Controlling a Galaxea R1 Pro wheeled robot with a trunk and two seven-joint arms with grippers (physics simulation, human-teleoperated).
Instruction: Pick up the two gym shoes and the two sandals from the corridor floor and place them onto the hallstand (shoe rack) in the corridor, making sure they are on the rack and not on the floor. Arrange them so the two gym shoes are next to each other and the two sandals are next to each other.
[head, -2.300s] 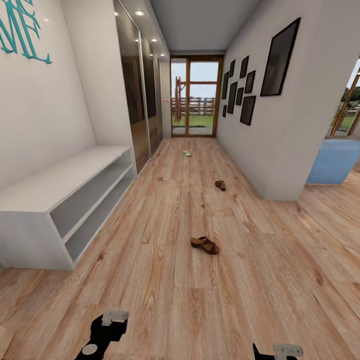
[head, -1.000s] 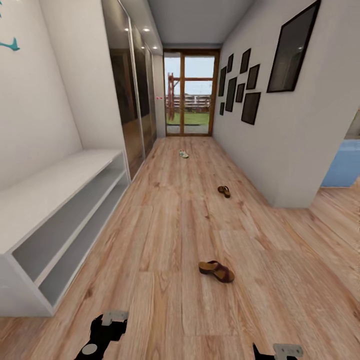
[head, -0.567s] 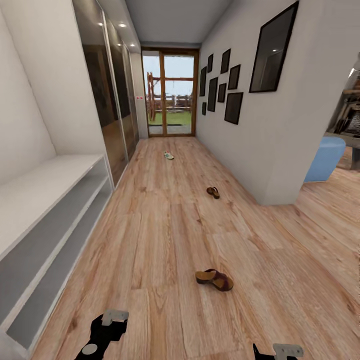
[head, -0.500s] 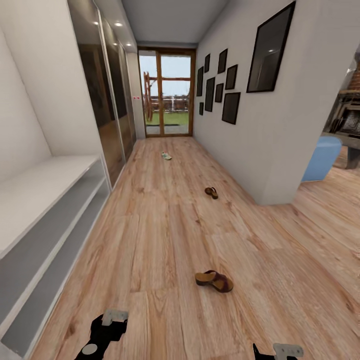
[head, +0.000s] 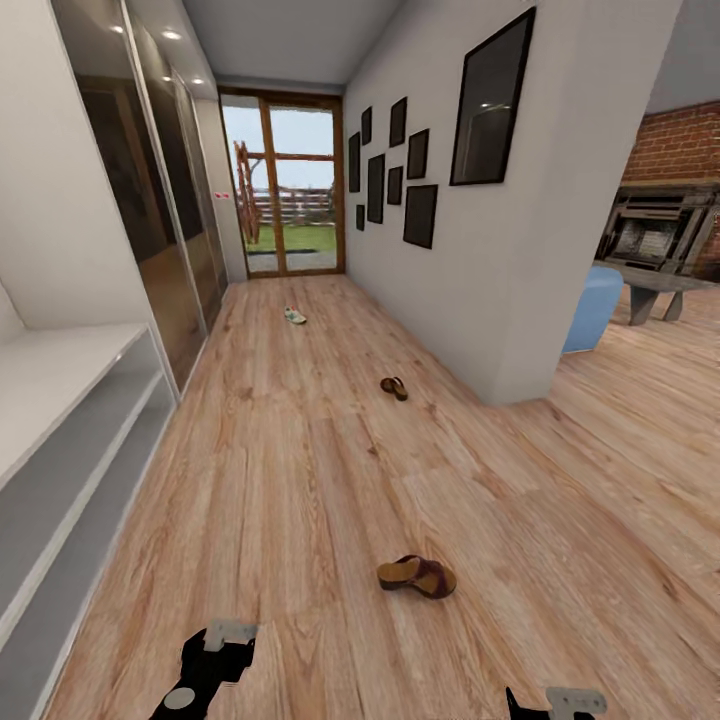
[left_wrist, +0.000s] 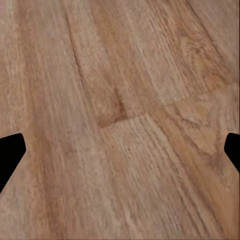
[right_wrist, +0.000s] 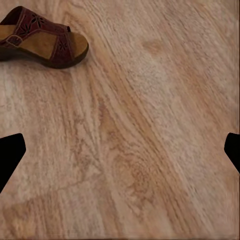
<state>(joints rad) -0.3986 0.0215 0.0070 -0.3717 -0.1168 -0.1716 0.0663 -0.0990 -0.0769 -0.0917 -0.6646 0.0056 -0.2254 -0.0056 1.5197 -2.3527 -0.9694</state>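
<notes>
1. Nearest, the left gripper (head: 205, 665) and right gripper (head: 548, 703) are seen low over the corridor floor (head: 300, 480); in each wrist view the fingertips sit at opposite edges with bare planks between, so both sets of fingers are spread apart and nothing is held.
2. Just ahead, one sandal (head: 417, 576) lies on the floor between the two arms, nearer the right one; it is also seen in the right wrist view (right_wrist: 42, 37).
3. Further down the corridor, a second sandal (head: 394, 387) lies near the wall corner.
4. Further still, towards the glass door (head: 283, 205), one gym shoe (head: 295, 316) lies on the floor; a second gym shoe cannot be made out.
5. At the left edge, a white shelving unit (head: 60, 440) is seen with nothing on its visible shelves.
6. Judged from this, no footwear has been placed yet; all four items remain to be moved.
</notes>
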